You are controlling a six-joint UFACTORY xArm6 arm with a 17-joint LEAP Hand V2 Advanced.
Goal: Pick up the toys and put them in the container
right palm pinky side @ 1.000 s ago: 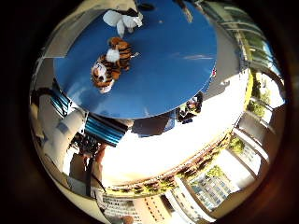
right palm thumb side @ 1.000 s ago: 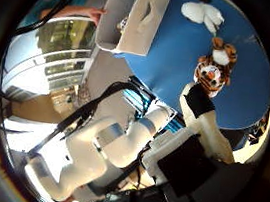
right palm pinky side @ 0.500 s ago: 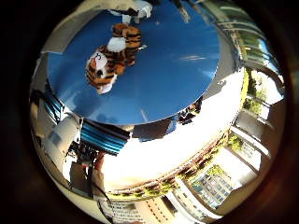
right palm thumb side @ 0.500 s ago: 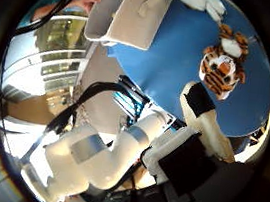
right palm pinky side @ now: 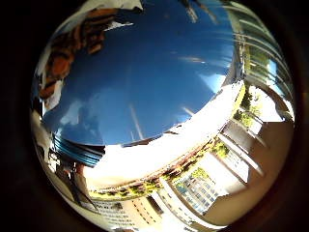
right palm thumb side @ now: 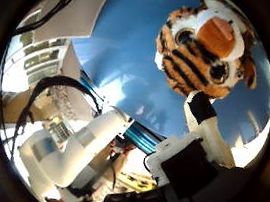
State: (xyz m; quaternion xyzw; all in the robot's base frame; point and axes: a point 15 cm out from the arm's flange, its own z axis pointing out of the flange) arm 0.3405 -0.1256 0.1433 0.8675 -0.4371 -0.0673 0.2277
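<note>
From the little finger side we see the tiger toy (right palm pinky side: 65,58) lying on the blue table (right palm pinky side: 159,82), so we should close evenly round its head, while the thumb side shows it close under the hand (right palm thumb side: 195,155), whose one visible finger stands straight, holding nothing.

Bright daylight — table (right palm pinky side: 145,82) glare, motion blur.
</note>
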